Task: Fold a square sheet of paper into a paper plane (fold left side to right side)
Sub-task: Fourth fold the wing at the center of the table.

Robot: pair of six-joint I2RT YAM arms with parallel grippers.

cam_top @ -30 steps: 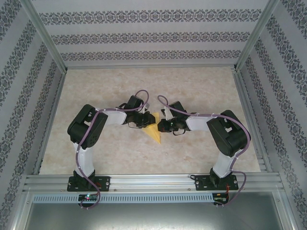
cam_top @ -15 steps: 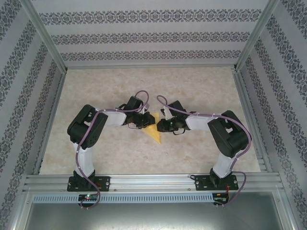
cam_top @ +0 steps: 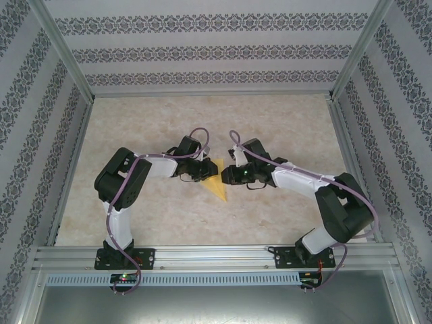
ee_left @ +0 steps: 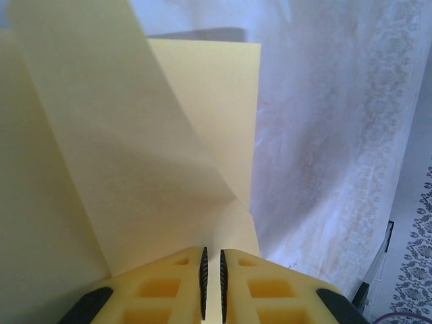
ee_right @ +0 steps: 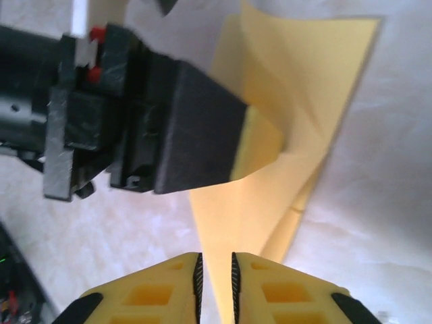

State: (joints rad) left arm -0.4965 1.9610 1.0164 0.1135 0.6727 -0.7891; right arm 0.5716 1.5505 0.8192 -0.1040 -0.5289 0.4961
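Note:
The square sheet of paper (cam_top: 217, 186) is bright yellow and folded to a narrow wedge whose point faces the near right. It lies on the table between my two grippers. My left gripper (cam_top: 204, 173) presses down on a folded flap of it. In the left wrist view the flap (ee_left: 135, 169) runs up and to the left from the nearly touching jaws (ee_left: 211, 253). My right gripper (cam_top: 229, 175) hovers at the sheet's right edge. In the right wrist view its jaws (ee_right: 214, 258) stand a narrow gap apart over the paper's (ee_right: 304, 88) tapering end and clamp nothing.
The left arm's black wrist housing (ee_right: 169, 121) sits close in front of my right gripper. The marbled tabletop (cam_top: 270, 121) stretches back to patterned walls. An aluminium rail (cam_top: 216, 253) runs along the near edge.
The right arm's elbow has swung out to the right, and its gripper has shifted slightly away from me. Its jaws have parted a little. The left arm and the paper have stayed put.

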